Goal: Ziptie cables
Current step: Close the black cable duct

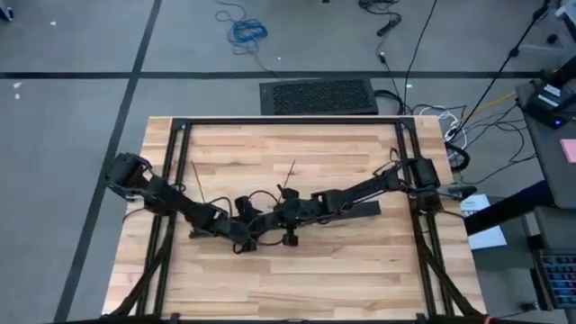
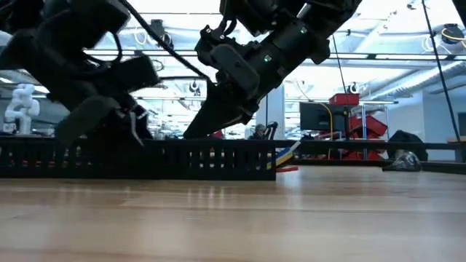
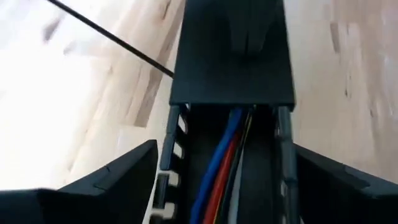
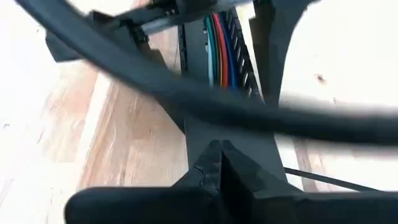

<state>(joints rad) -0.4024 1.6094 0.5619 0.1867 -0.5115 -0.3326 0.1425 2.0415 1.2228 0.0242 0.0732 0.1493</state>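
A long black slotted bar (image 1: 355,209) lies across the middle of the wooden table. The cables (image 3: 217,162), blue, red and yellow wires, run inside it; they show green, red and blue in the right wrist view (image 4: 219,43) and stick out of one end (image 2: 287,153). A flat black cover (image 3: 230,68) closes part of the bar. My left gripper (image 3: 217,186) is open, one finger on each side of the bar, and no touch shows. My right gripper (image 4: 216,163) is shut, its tips on the cover. Thin dark zipties (image 1: 290,173) (image 1: 194,180) stick up from the bar; one (image 3: 112,38) ends at the cover's edge. My right gripper sets its shut fingertips (image 3: 249,31) down on the top of the bar's black cover (image 4: 230,140), coming from above at a slant and pointing along the bar. The bar lies flat on the table. Whether anything thin is between the tips, I cannot tell.
A black metal frame (image 1: 288,123) runs around the tabletop. A black mat (image 1: 319,96) lies on the floor beyond the far edge, with a blue cable coil (image 1: 247,31) farther off. A black hose of the arm (image 4: 186,93) crosses the right wrist view.
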